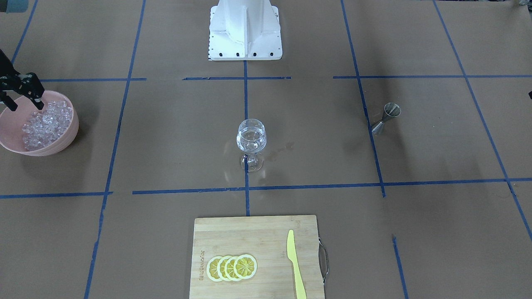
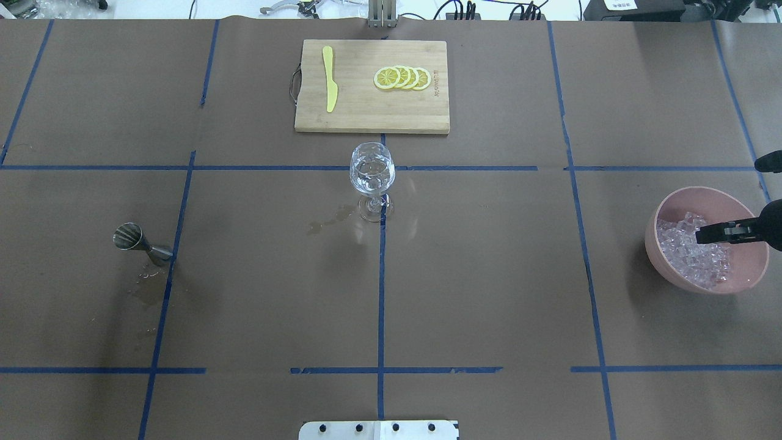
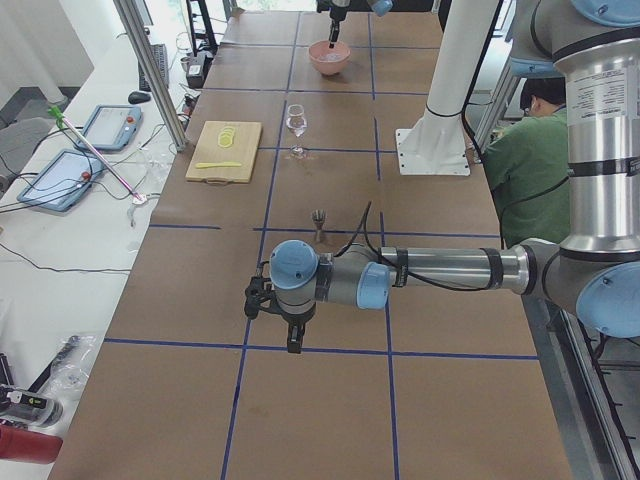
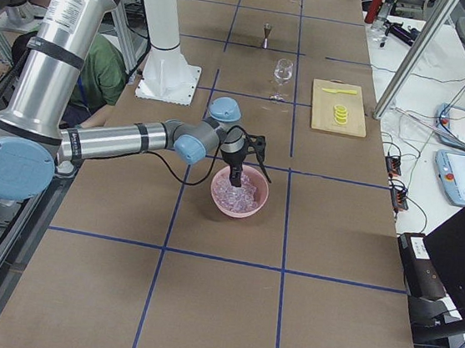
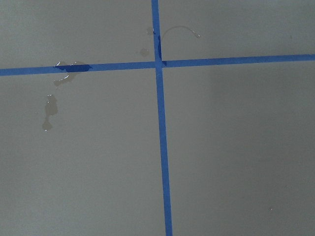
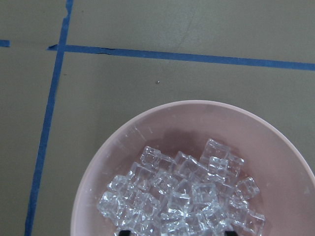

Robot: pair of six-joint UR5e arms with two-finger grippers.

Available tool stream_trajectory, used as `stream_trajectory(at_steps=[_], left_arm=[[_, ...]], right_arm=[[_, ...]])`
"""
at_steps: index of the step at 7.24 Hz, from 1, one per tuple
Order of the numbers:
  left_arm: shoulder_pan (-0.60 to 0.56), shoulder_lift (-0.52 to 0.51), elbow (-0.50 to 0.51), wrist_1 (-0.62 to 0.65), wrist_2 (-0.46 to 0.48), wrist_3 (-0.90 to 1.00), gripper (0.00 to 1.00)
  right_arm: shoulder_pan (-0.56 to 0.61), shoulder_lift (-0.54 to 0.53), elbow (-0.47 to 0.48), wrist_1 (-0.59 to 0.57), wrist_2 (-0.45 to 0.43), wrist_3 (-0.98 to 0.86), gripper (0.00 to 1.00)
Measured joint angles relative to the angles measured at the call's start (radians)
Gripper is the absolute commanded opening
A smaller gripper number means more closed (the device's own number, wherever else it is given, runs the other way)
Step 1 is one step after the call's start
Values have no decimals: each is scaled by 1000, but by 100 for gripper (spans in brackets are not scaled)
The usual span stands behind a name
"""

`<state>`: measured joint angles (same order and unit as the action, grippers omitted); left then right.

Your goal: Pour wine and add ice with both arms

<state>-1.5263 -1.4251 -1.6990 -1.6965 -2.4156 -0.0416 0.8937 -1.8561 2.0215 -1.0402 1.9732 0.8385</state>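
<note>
The ice lies heaped in a pink bowl at the table's end on my right. My right gripper hangs open over that bowl, its fingertips down at the top of the heap; the ice fills the lower middle of the right wrist view. A wine glass stands at the table's middle and holds clear liquid; whether it is wine I cannot tell. A steel jigger stands on my left side. My left gripper points down over bare table nearer that end, and it is open.
A wooden cutting board with lemon slices and a yellow knife lies at the far edge beyond the glass. The white pedestal stands at the near edge. Wet spots lie beside the glass. A person in green sits by the robot.
</note>
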Motion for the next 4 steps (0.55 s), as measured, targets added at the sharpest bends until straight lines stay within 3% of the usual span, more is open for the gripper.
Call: stream_trajectory(at_steps=[4], left_arm=[[0,0,1,0,0,0,100]], right_arm=[[-42,38,-54,0,-54,-54,60]])
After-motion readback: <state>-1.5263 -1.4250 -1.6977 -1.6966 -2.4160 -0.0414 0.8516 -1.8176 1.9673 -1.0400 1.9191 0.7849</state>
